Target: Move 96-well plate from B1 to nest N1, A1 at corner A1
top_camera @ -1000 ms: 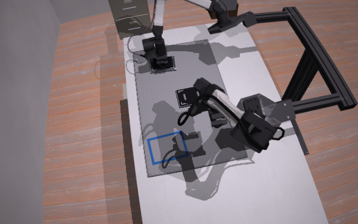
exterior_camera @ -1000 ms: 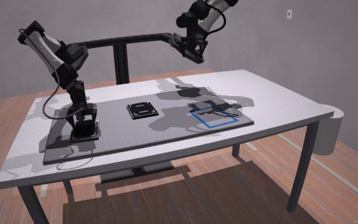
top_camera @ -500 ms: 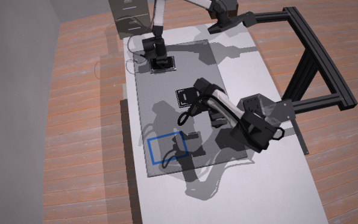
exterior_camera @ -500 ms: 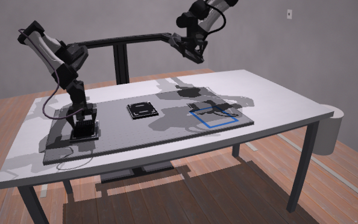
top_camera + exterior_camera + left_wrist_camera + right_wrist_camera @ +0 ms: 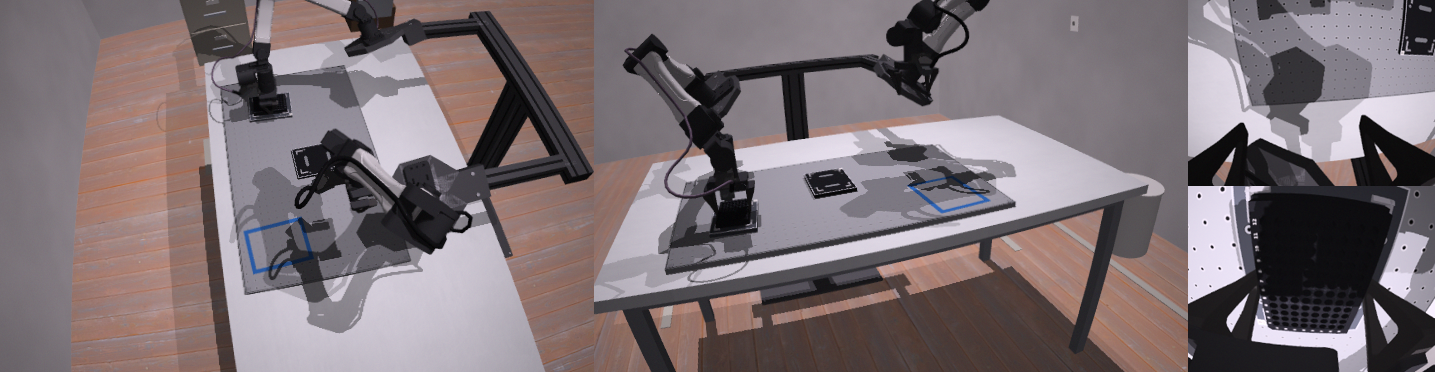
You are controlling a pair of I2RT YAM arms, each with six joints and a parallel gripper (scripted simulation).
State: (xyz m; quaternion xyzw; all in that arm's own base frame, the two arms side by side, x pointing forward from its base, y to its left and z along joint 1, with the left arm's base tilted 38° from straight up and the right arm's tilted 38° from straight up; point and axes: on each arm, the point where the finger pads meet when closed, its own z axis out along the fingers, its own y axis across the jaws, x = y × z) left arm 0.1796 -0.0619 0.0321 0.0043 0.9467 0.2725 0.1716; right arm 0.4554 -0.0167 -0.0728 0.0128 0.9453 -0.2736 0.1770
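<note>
The 96-well plate (image 5: 278, 104) (image 5: 734, 214) (image 5: 1321, 248) is between the fingers of the right gripper (image 5: 270, 102) (image 5: 734, 207) (image 5: 1313, 278), which is open around it, one finger along each long side in the right wrist view. In that view the black plate runs from the top of the frame down past the centre, its numbers down the left edge with 12 uppermost (the wells show best near the bottom, the rest being very dark). It lies within the outline of the plate nest (image 5: 269, 118) (image 5: 755, 222) (image 5: 1400, 208), at the upper left of the top view and the lower left of the exterior view; whether it is fully seated I cannot tell. A second black holder (image 5: 300, 168) (image 5: 830, 182) (image 5: 1420, 25) stands near the centre of the top view, partly hidden by the left arm, its slotted floor showing. The left gripper (image 5: 362, 197) (image 5: 928, 77) (image 5: 1301, 125) is released, its fingers spread wide at the bottom of its wrist view, well apart from the plate. A blue rectangle (image 5: 250, 252) (image 5: 965, 207) marks the perforated board (image 5: 265, 155) (image 5: 794, 220) (image 5: 1354, 66), left of centre and low in the top view

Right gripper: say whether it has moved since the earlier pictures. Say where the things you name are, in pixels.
No; in the exterior view the right gripper (image 5: 270, 104) (image 5: 733, 201) (image 5: 1313, 278) stays over the same nest (image 5: 270, 118) (image 5: 734, 231) (image 5: 1239, 240).
</note>
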